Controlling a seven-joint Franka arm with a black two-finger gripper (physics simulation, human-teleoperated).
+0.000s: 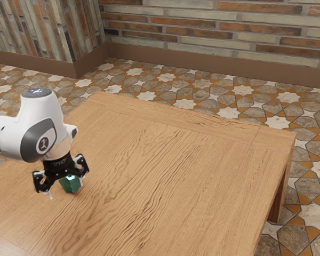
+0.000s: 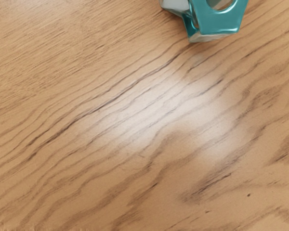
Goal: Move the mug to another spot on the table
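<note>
Just beyond the fingertips of the gripper (image 1: 61,184), the mug (image 1: 71,184) stands on the table (image 1: 176,160), partly screened by the finger on its side. The jaws are spread wide and grip nothing. Whether that finger touches the mug cannot be determined.

Step in hand, as judged: approach and alignment before the grasp.
- Advance the hand until the mug lies midway between the fingers, not against one of them.
- Lower until the pads sit well down the wall, then close.
- Seat the pads on two opposite flat faces; a corner contact is likely to twist the mug.

Materials: in the wrist view the mug (image 2: 213,19) is glossy teal with angular, faceted walls and a paler patch at one side. A smooth glaze is likely to slip under light pressure. The table surface (image 2: 135,134) is flat, light wood with dark wavy grain and a soft sheen.
</note>
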